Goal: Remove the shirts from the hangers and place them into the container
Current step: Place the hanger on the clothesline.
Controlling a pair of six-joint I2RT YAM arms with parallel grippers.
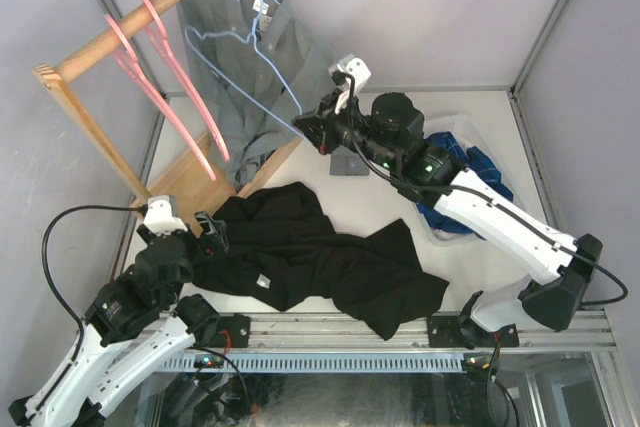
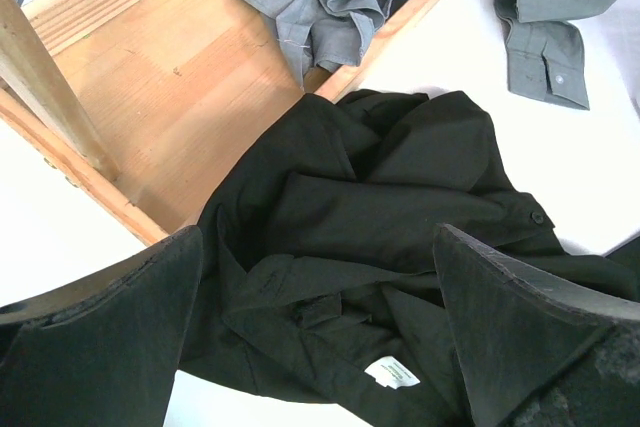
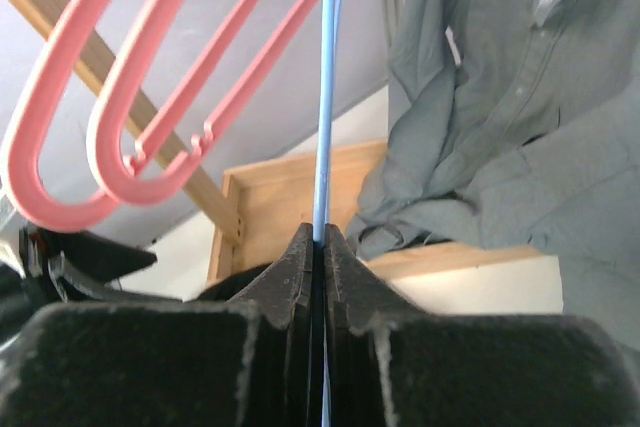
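The grey shirt [image 1: 265, 57] is seen draped over a light-blue wire hanger [image 3: 325, 97] on the wooden rack [image 1: 160, 2], its collar buttoned and one cuff resting on the table [image 1: 460, 267]. The thin wire of a second, bare light-blue hanger is pinched between the closed fingers of the right gripper [image 3: 318, 237], which is reached out towards the rack. Beside the shirt, two pink hangers [image 3: 140, 192] are hung bare on the same bar. The black shirt [image 1: 310, 257] is spread in a crumpled heap across the near half of the table, one edge lapping onto the rack's wooden base. The left gripper [image 2: 318, 237] is held just above it, its fingers spread wide with nothing between them. At the right, the white container [image 1: 478, 129] is partly hidden under the right arm, with the blue plaid shirt [image 1: 485, 162] bundled inside it.
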